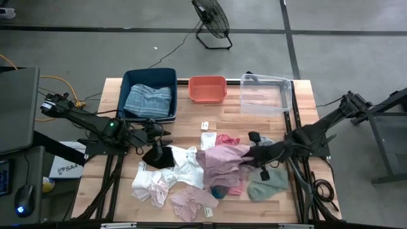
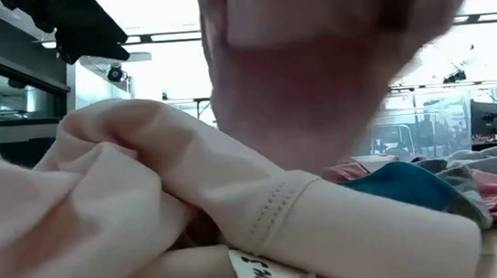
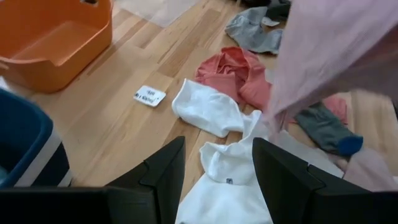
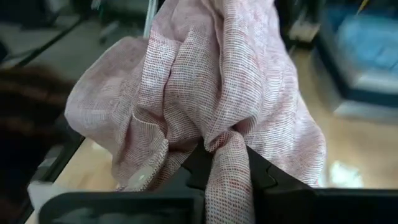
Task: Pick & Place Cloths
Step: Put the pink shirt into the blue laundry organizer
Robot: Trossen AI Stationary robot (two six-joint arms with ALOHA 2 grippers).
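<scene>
Bin [image 1: 166, 75] blue, far-left, striped cloth inside | left gripper [image 3: 217, 177] jaws apart, empty, above white cloth [image 3: 224, 186] at pile's left | right gripper [image 4: 225, 163] clamped on pink woven cloth [image 4: 217, 81], lifted over pile [image 1: 203, 175] | risk: hanging folds may snag neighbouring cloths; thin pinch could slip.

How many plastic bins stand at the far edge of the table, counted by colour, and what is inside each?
Blue bin: 1, holding a folded blue striped cloth
Orange bin: 1, nothing visible inside
Clear bin: 1, nothing visible inside
Total: 3 bins
</scene>
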